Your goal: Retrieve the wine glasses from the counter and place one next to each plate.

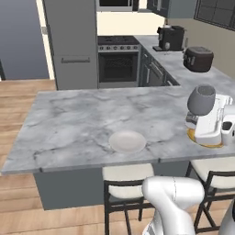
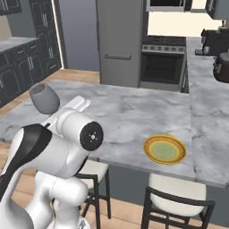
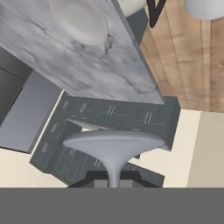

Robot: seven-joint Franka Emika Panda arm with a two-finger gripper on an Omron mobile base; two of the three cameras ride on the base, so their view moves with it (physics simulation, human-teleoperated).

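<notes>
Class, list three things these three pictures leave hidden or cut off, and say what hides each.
1. Yellow plate: left base view, mostly behind the hand.
2. Glass stem: both base views, hidden by the hand.
3. Pincer fingers: hand view, partly hidden by the grey band at the bottom.

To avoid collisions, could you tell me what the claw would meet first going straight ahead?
Past the wine glass the claw holds, probably the dark cabinets beyond the counter edge; depth unclear.

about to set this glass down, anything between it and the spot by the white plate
Nothing visible. The wine glass is shut in the claw above the counter, and the marble around the white plate is bare.
</notes>
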